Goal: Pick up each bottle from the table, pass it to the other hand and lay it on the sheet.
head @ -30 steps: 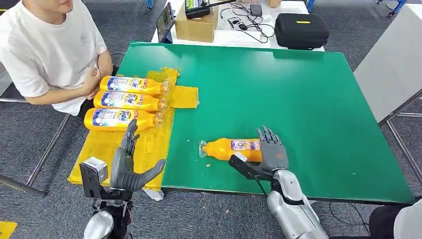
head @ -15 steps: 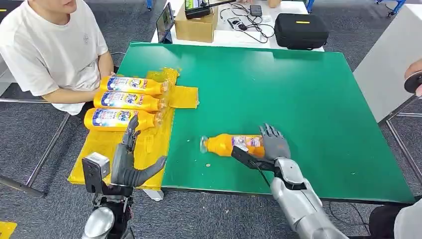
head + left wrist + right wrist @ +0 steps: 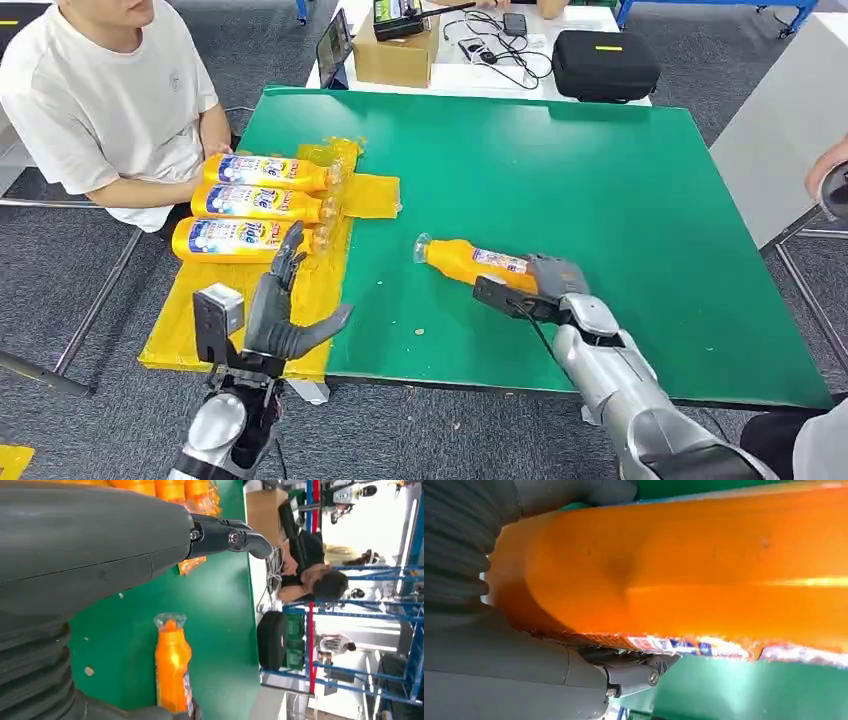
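So the bottle [image 3: 472, 262] in play is an orange one with a clear cap and a colourful label around its body, same look as the three bottles [image 3: 262, 203] already lying side by side on the yellow sheet [image 3: 205, 305]. The right hand [image 3: 548, 283] has its fingers wrapped around the bottle's base end; up close in the right wrist view the orange body [image 3: 684, 570] sits tight against the palm with the thumb under it. Can't tell for sure whether it's clear of the green table [image 3: 600, 190] or just skimming it.

Its long axis runs roughly across the table, slightly tilted, with the cap pointing toward the sheet and a bit away from the robot.

The left hand [image 3: 285, 310] hangs over the sheet's near part, fingers spread apart, holding nothing.

There's a narrow strip of bare green between the bottle and the sheet's edge. A person in a white shirt [image 3: 95, 95] sits right beside the sheet's far-left side, close to the three bottles.
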{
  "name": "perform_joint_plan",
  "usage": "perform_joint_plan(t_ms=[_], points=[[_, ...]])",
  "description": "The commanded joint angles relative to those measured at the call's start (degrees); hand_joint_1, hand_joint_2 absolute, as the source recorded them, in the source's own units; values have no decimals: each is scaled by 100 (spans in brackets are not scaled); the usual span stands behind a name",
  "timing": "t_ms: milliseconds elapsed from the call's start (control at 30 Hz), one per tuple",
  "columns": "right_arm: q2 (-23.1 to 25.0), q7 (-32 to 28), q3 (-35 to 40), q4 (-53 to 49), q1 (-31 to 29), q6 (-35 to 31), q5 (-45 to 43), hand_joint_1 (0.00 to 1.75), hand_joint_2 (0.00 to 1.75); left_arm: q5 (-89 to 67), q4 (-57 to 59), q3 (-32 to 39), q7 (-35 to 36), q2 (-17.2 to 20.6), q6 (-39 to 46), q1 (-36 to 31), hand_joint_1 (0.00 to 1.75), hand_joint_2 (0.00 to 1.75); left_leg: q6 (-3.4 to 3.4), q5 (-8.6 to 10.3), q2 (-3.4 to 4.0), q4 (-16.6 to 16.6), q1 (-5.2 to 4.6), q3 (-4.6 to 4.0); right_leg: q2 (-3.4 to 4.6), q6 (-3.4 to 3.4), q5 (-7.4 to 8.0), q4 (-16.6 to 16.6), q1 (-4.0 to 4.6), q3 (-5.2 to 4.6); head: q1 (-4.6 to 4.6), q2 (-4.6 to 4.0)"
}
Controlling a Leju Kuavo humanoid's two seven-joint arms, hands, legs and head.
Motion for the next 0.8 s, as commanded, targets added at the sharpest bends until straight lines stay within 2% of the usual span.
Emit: perform_joint_plan(t_ms=[33,200,300,333,400,433,500,567,600,667,700,800], points=[[-14,-1147,-177,755,72,7,-660,175,175,192,752,-394,-71,185,-5,-481,0,175,-5,2,-17,-11,6,18,-22,-10,-3,-14,8,27,0,0],[447,-2342,-1208,322,551,-384,-2160,175,175,324,664,-400,-100,231,122,-387,0,175,-11,-6,7,-16,13,41,-4,-19,-4,-19,15,44,2,0],[889,-3542,-1686,-599,1006,-695,-3458,175,175,1367,997,-116,468,-87,293,-325,0,175,-10,-7,19,-13,8,34,9,-15,-2,-10,10,28,0,0],[999,-3670,-1637,-1052,1206,-714,-3806,175,175,1622,1204,-92,544,-154,436,-353,0,175,-14,-8,18,-16,11,41,5,-21,-5,-13,14,35,0,0],[1008,-3398,-1315,-1713,1468,-779,-4060,175,175,1785,1509,-182,442,-158,494,-427,0,175,-13,-9,25,-12,12,33,13,-19,-4,-7,16,25,2,0],[1062,-3592,-1342,-2113,1634,-920,-4467,175,175,1940,1707,-206,576,-188,593,-457,0,175,-8,-6,16,-7,6,17,9,-12,-4,1,9,11,0,0],[1102,-3957,-1264,-2931,1959,-1603,-4883,175,175,1947,2106,-397,526,-219,716,-488,0,175,-13,-11,12,-6,10,16,3,-19,-11,4,13,10,-4,0],[1054,-4005,-1162,-3639,2186,-2055,-5199,175,175,2019,2251,-636,301,-196,426,-419,0,175,-9,-8,-1,-8,9,4,-9,-13,-13,-1,11,1,0,0],[1012,-3919,-1113,-3773,2215,-2072,-5233,175,175,2013,2238,-668,271,-197,427,-394,0,175,-8,-13,-8,-4,9,8,-18,-14,-19,0,11,11,0,0],[1030,-4382,-1186,-4097,2309,-2609,-5360,175,175,1494,2035,-1053,-251,28,78,-305,0,175,-5,-12,-9,0,5,-9,-12,-9,-16,5,5,-3,0,0],[990,-4424,-1162,-4224,2337,-2684,-5376,175,175,1341,1933,-1165,-365,91,-52,-262,0,175,-5,-11,0,-1,2,-16,-2,-9,-13,4,3,-12,0,0],[921,-4284,-904,-4390,2440,-2419,-5496,175,175,1225,1634,-1305,-544,155,-515,-106,0,175,-8,-15,-1,-2,1,-8,-8,-14,-18,1,2,-1,2,0]])
